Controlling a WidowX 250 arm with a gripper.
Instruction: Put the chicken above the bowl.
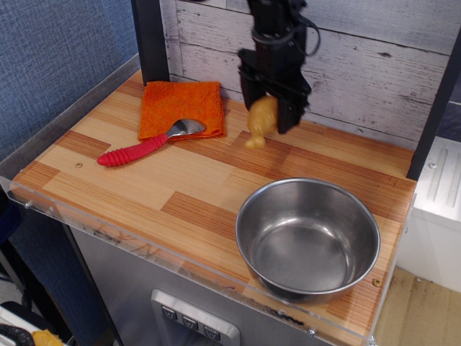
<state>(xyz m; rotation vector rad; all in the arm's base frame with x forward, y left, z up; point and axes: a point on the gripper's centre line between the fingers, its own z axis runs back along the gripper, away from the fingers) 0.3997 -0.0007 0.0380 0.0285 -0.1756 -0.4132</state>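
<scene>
Chicken [261, 121] held in the black gripper [270, 108], jaws closed on its bulbous end, knobbed tip pointing down, clear of the wooden table [180, 180]. Position: near the back wall, beyond the far rim of the bowl [308, 240]. 1 orange cloth [180, 107] at back left; red-handled spoon [148, 144] lies with its head on the cloth.
</scene>
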